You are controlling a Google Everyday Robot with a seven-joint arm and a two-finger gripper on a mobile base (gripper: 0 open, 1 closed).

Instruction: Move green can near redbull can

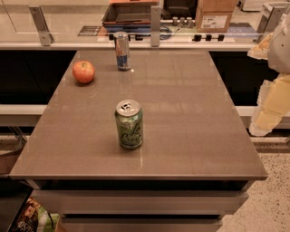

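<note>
While the green can point(129, 124) stands upright on the table point(195, 136), roughly mid-width and somewhat closer to the near edge than the far edge, it is apart from every other thing on the top. Its silver top with pull tab faces up, and pale script lettering shows on the side toward the camera. The redbull can point(122, 50) is upright too, close to the far edge and a bit left of the table's middle line, blue and silver with a red mark. The 2 cans are well apart, the green one almost straight in front of the slim one, with bare tabletop between them. 1 red apple point(84, 71) sits toward the far left corner, left of the redbull can and slightly nearer the camera, not touching it.

The gripper point(271, 106) is off the table altogether, out past the right edge level with the far half of the top. It shows as pale, partly cut-off shapes at the right border of the view. It is open. It is well apart from both cans.

Behind the far edge runs a pale ledge with 3 upright metal posts point(155, 25). Beyond that are a dark tray point(129, 13) and a cardboard box point(216, 16) with a white label. Speckled floor point(272, 199) shows off the near right corner, and a colourful printed package point(27, 217) lies below the near left corner
</note>
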